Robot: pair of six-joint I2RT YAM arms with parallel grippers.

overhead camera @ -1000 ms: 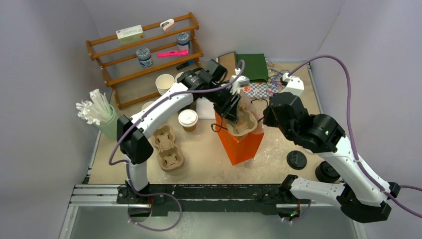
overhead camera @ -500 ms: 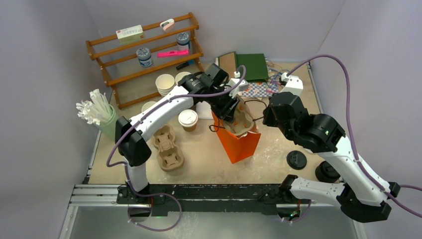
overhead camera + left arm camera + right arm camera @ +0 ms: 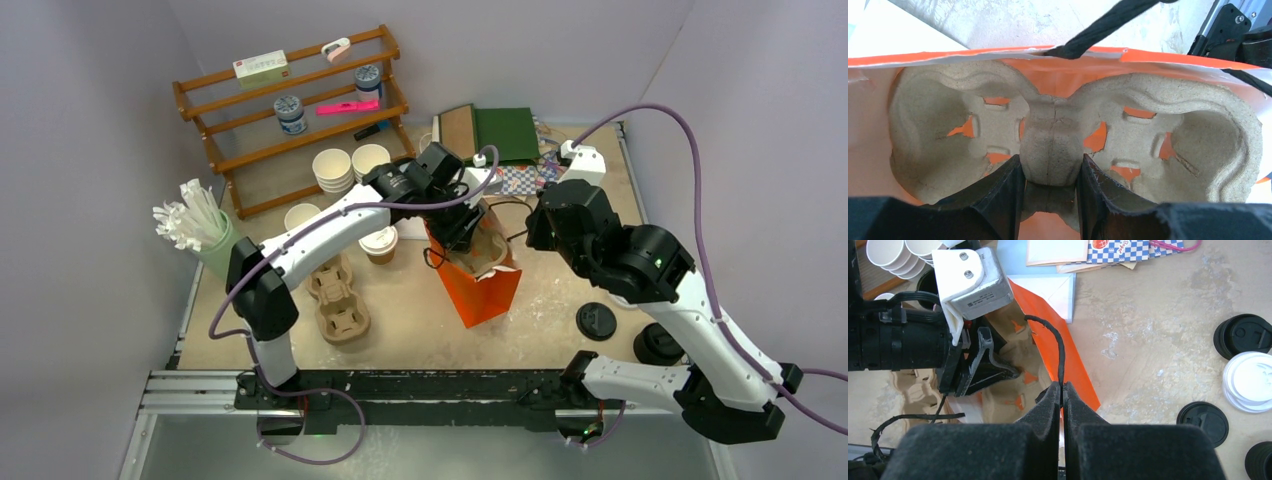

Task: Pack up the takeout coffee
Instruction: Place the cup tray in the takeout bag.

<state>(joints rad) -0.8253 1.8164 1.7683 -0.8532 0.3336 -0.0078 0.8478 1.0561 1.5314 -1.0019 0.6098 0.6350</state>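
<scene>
An orange paper bag [image 3: 492, 296] stands open mid-table. My left gripper [image 3: 462, 232] reaches into it from above, shut on the middle ridge of a two-cup pulp carrier [image 3: 1053, 150] that sits tilted inside the bag [image 3: 878, 105]; the left gripper [image 3: 1050, 186] clamps that ridge from both sides. My right gripper [image 3: 1062, 390] is shut on the bag's black cord handle [image 3: 1055, 347] at the bag's right rim, and it shows in the top view [image 3: 530, 236]. One lidded kraft coffee cup [image 3: 378, 241] stands left of the bag, partly behind the left arm. An open cup [image 3: 300, 215] stands further left.
A spare pulp carrier [image 3: 338, 300] lies left of the bag. Stacked white cups [image 3: 332, 170] and a wooden rack [image 3: 290, 110] stand at the back left, a green holder of stirrers [image 3: 200, 235] at the left. Black lids [image 3: 597, 321], white lids [image 3: 1250, 382] and a black cup [image 3: 658, 345] lie right.
My left gripper has lowered the carrier deeper into the orange bag and shifted slightly left. The right gripper keeps its hold on the handle, nearly still.
</scene>
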